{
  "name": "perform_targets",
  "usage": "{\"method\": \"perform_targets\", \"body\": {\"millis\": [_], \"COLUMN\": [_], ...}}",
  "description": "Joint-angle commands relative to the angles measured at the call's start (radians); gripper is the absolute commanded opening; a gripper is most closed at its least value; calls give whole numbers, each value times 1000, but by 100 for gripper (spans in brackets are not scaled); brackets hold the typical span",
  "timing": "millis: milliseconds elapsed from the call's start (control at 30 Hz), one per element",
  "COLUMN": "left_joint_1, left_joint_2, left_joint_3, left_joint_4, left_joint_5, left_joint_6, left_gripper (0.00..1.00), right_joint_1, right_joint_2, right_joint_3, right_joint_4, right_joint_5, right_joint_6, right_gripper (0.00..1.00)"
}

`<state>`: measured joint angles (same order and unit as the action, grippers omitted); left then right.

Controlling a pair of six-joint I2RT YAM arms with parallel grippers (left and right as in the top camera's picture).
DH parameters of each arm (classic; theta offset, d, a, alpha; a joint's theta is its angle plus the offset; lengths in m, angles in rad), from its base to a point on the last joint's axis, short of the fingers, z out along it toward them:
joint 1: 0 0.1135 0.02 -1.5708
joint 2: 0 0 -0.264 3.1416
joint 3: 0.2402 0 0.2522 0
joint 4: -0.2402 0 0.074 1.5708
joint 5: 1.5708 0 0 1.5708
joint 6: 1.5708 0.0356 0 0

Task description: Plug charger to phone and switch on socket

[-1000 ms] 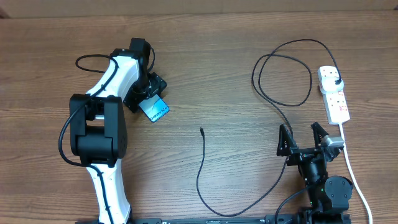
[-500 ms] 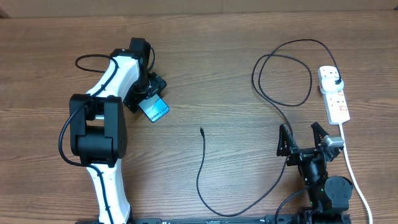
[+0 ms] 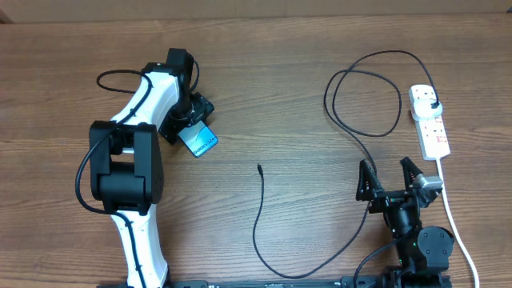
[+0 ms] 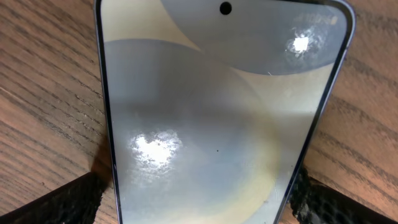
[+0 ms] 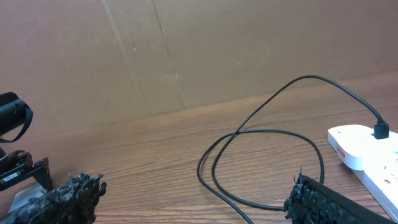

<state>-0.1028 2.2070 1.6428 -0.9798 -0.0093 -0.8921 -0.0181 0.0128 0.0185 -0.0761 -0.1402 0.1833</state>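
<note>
overhead: left pincer (image 3: 190, 122) is released, jaws wide astride the phone (image 4: 217, 124), its long axis running straight ahead btwn the pads; right pincer (image 3: 387, 174), released too, sits well apart.

Overhead hangs above the table (image 3: 280, 96), looking straight down: both arms in shot, their bases at the bottom edge. Left wrist sits right on top of the phone (image 4: 217, 124), lens down, screen filling the frame, fingertips (image 4: 56, 202) in the lower corners. That phone (image 3: 198, 139) is small in the overhead. Right wrist is held up, facing across the tabletop to a cardboard wall (image 5: 186, 50). It shares the charger (image 5: 309, 77) (image 3: 263, 196), socket (image 5: 367, 146) (image 3: 430, 120) and left arm (image 5: 12, 118) (image 3: 152, 96) with overhead.
</note>
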Motion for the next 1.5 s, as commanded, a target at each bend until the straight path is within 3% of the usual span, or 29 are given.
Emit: {"method": "perform_targets", "body": {"millis": [0, 767, 1300, 1467], "left_joint_1": [11, 11, 11, 11], "left_joint_2": [61, 61, 61, 61], "left_joint_3": [-13, -13, -13, -13], "left_joint_4": [16, 21, 24, 23], "left_joint_5": [-9, -8, 3, 4], "left_joint_6": [-13, -13, -14, -14], "left_gripper": [97, 87, 86, 79], "right_joint_1": [7, 7, 7, 7], "right_joint_2": [-10, -10, -10, -10], "right_joint_3": [-11, -11, -11, -10], "right_joint_4": [3, 3, 3, 3], "right_joint_5": [12, 12, 12, 12], "right_joint_6": [0, 0, 0, 0], "right_gripper": [100, 100, 100, 100]}}
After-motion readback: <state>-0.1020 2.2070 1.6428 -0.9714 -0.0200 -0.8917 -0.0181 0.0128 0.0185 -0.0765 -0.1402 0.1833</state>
